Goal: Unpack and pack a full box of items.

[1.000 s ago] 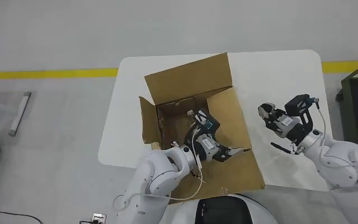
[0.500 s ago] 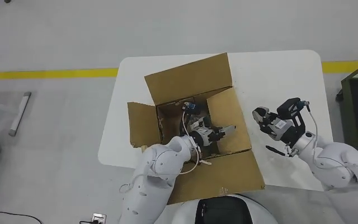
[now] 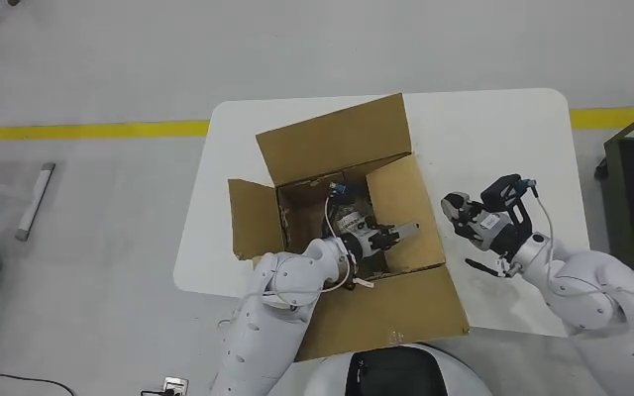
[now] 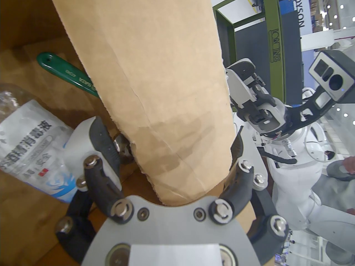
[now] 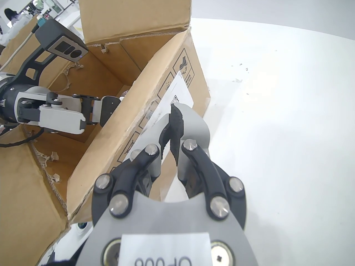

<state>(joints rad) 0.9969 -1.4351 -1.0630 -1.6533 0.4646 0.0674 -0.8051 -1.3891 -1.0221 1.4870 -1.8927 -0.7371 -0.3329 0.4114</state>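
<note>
An open cardboard box (image 3: 337, 144) stands on the white table (image 3: 495, 129). My left gripper (image 3: 391, 238) is inside the box at its right flap (image 3: 411, 198). It is open, and that flap (image 4: 144, 70) stands between its fingers (image 4: 102, 142). In the box lie a clear bottle with a white label (image 4: 30, 145) and a green-handled tool (image 4: 69, 74). My right gripper (image 5: 174, 117) is shut on nothing, just outside the box's right wall (image 5: 166, 84). It is also seen in the top view (image 3: 458, 208).
The box's near flap (image 3: 396, 312) lies out toward the table's front edge and its left flap (image 3: 253, 218) hangs outward. Bare table extends to the right of the box and behind it. A dark green frame (image 3: 622, 168) stands off the table's right side.
My left gripper has moved from the box's near-right corner onto the right flap. The left flap swung outward. My right gripper came closer to the box.
</note>
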